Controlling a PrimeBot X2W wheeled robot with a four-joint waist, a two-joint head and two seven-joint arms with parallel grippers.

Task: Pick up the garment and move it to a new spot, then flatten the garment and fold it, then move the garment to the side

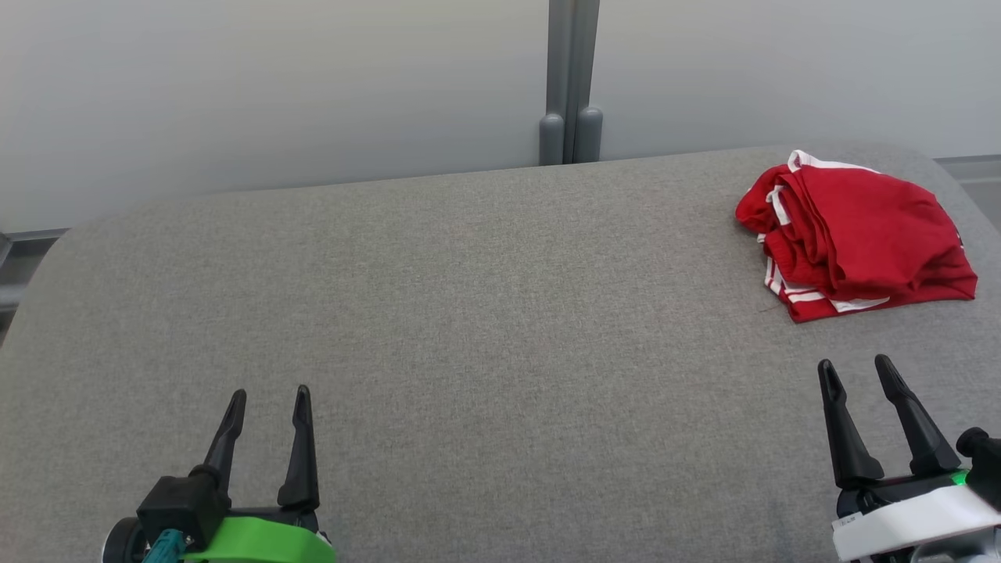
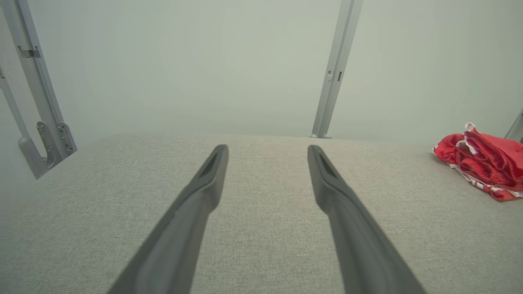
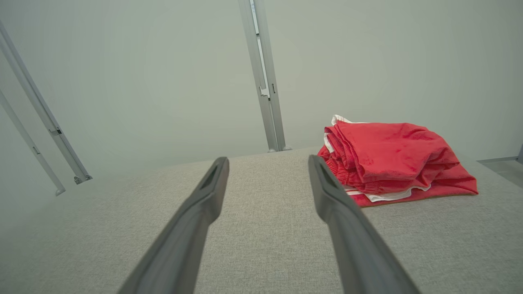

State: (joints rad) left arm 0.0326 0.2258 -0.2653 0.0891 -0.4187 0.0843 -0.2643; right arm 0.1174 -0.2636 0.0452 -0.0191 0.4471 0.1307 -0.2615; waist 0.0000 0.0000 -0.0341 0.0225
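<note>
A red garment (image 1: 856,234) with white trim lies in a loose folded heap at the far right of the grey fabric table (image 1: 469,313). It shows at the right edge of the left wrist view as the garment (image 2: 486,161) and just ahead and right of my fingers in the right wrist view as the garment (image 3: 392,159). My left gripper (image 1: 268,403) is open at the lower left, far from the cloth. Over the table's near right, my right gripper (image 1: 856,374) stands open and empty, a short way in front of the heap.
A pale wall with a grey upright post (image 1: 571,78) runs behind the table's far edge. Slanted metal frame bars (image 2: 36,102) stand off the table's left end. The table's right corner (image 1: 950,176) curves away just behind the garment.
</note>
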